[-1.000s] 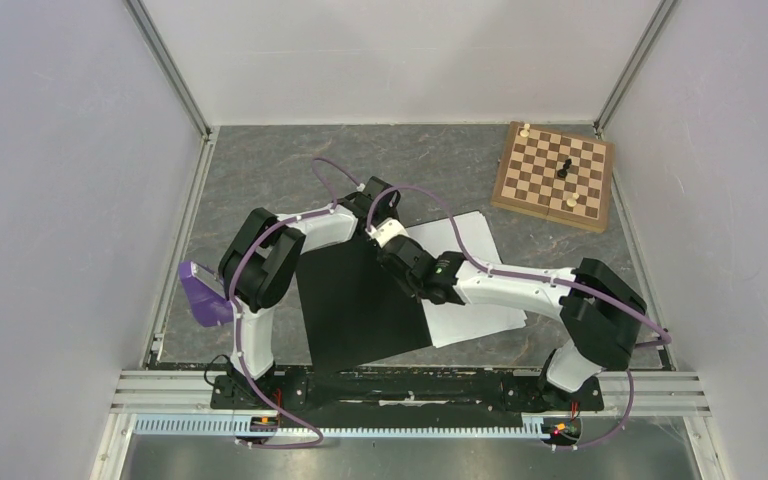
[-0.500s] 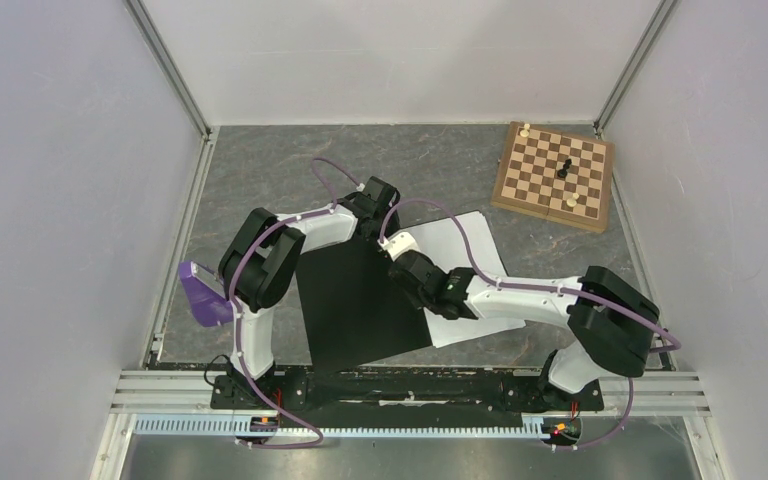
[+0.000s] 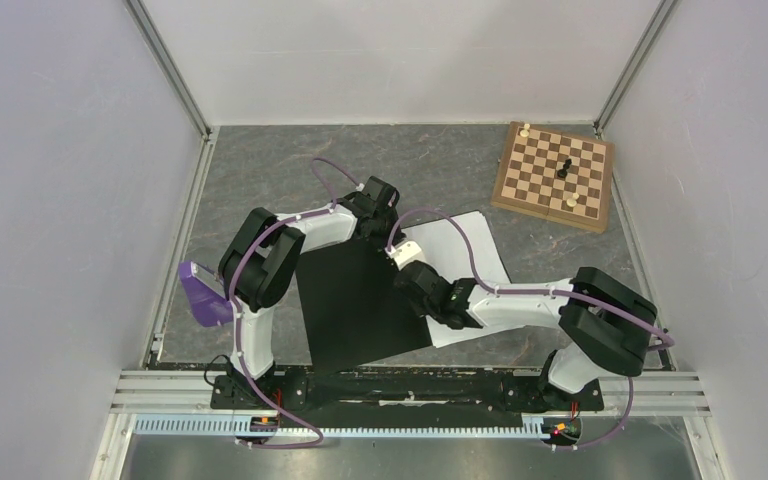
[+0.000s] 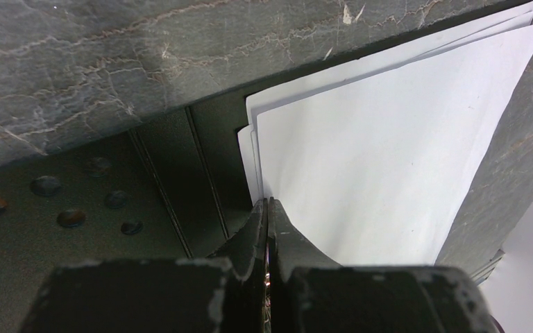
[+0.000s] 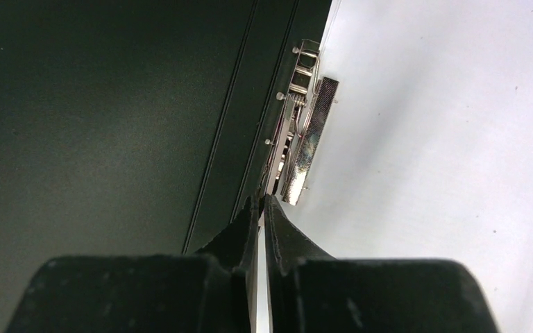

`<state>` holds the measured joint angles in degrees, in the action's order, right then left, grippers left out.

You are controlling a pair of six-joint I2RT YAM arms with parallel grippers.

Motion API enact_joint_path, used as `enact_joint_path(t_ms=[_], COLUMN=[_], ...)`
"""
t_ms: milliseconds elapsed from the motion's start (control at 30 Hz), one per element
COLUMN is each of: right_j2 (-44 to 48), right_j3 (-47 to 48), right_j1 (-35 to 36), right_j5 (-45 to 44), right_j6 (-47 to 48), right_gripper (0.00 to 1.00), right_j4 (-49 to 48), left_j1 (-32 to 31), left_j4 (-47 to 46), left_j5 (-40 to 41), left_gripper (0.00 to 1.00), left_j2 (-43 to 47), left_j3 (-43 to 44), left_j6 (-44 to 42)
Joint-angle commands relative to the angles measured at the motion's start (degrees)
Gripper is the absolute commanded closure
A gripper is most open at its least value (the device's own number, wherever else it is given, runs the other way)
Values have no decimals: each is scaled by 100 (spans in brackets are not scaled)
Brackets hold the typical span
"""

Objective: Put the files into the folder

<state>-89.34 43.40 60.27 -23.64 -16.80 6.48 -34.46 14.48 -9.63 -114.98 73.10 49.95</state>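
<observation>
Files [image 3: 472,238] lay on the open folder [image 3: 352,305] beside its clip [image 5: 307,135]. Left claw [image 4: 267,205] and right claw [image 5: 263,202] stood fully closed.

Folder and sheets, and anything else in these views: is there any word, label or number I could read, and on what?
None to read.
The files are blank.
The folder shows only bare black inner faces and a metal clip.
The chessboard shows no lettering at this size.
</observation>
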Motion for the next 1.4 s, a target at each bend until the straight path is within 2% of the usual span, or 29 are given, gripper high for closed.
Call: enact_joint_path(t_ms=[0, 400, 633, 967, 1167, 1367], right_j2=[-364, -776, -521, -211, -284, -128], right_j3=[-449, -609, -508, 101, 338, 650], right_j1=[-19, -28, -39, -76, -77, -74], right_j5=[370, 908, 1179, 1131, 767, 427], right_j6=[-148, -81, -30, 72, 16, -67], right_gripper=[100, 100, 100, 100, 100, 90], right_j4=[302, -242, -405, 35, 325, 494], left_j1=[141, 141, 141, 141, 141, 141], left_j4=[494, 431, 372, 354, 336, 451], left_j5=[562, 500, 479, 478, 422, 383], left_gripper=[98, 98, 98, 98, 98, 98], left_j2=[-364, -385, -385, -376, -365, -215], left_j3=[-121, -164, -230, -235, -205, 33], left_j6=[23, 36, 50, 50, 24, -168])
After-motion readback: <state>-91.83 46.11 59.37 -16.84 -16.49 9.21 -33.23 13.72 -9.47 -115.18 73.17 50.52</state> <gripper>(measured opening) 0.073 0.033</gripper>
